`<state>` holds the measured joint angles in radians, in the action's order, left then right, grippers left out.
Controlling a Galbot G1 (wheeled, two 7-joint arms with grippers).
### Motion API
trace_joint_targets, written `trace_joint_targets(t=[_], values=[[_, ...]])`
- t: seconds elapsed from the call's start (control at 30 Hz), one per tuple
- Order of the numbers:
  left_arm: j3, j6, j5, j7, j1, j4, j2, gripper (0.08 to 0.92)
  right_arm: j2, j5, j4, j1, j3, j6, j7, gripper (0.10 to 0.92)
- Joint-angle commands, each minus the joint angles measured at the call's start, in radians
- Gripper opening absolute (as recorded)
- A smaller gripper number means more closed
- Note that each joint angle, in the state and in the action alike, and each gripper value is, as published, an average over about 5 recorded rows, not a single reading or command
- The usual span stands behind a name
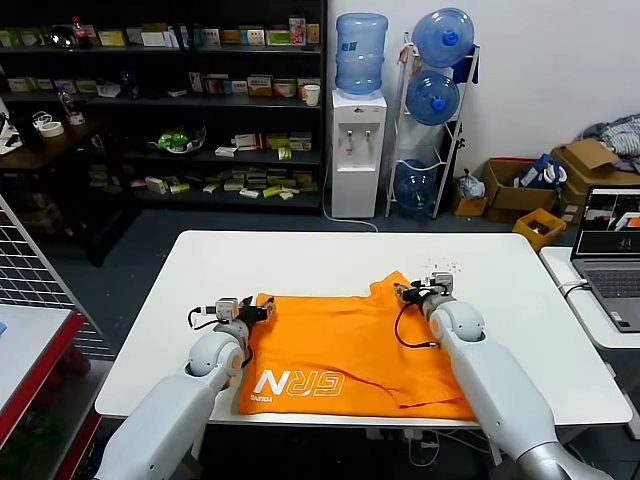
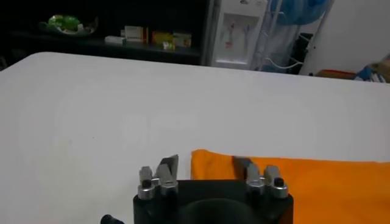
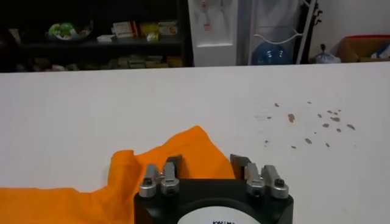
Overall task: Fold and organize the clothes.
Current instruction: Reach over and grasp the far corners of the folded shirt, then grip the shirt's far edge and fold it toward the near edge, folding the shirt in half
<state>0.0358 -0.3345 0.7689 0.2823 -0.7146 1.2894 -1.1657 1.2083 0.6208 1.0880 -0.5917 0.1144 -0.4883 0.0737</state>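
The clothes, one bright orange T-shirt (image 1: 340, 350), lie spread on the white table (image 1: 330, 255) with white lettering near the front edge. My left gripper (image 1: 262, 308) is down at the shirt's far left corner. In the left wrist view it (image 2: 206, 163) stands open astride the orange corner (image 2: 304, 176), one finger (image 2: 167, 165) over bare table. At the far right corner, where the cloth bunches up into a peak, sits my right gripper (image 1: 408, 292). Its jaws (image 3: 207, 161) are apart too, with the orange peak (image 3: 183, 146) between them.
Small brown specks (image 3: 311, 122) dot the table beyond the right gripper. An open laptop (image 1: 615, 250) sits on a side table at the right. A wire rack (image 1: 30, 290) stands at the left. Behind the table are a water dispenser (image 1: 358, 150) and shelves.
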Motion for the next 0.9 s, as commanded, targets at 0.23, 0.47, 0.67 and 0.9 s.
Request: trace_joint_targets(t=[0.23, 0.47, 0.67, 0.9], values=[[0.004, -0.003, 0.000, -0.004, 0.000, -0.010, -0.003, 0.356, -0.002, 0.004, 0.005, -0.001, -0.007, 0.011, -0.015, 0.280], [-0.004, 0.020, -0.007, -0.002, -0.015, 0.016, -0.001, 0.157, -0.012, 0.014, 0.059, -0.033, 0.004, 0.065, -0.018, 0.126], [-0.023, 0.054, -0.037, -0.003, -0.040, 0.082, 0.004, 0.094, -0.041, 0.029, 0.160, -0.092, 0.038, 0.126, -0.011, 0.124], [-0.028, 0.070, -0.065, 0.023, -0.096, 0.209, 0.035, 0.094, -0.108, 0.078, 0.337, -0.222, 0.077, 0.100, 0.016, 0.124]])
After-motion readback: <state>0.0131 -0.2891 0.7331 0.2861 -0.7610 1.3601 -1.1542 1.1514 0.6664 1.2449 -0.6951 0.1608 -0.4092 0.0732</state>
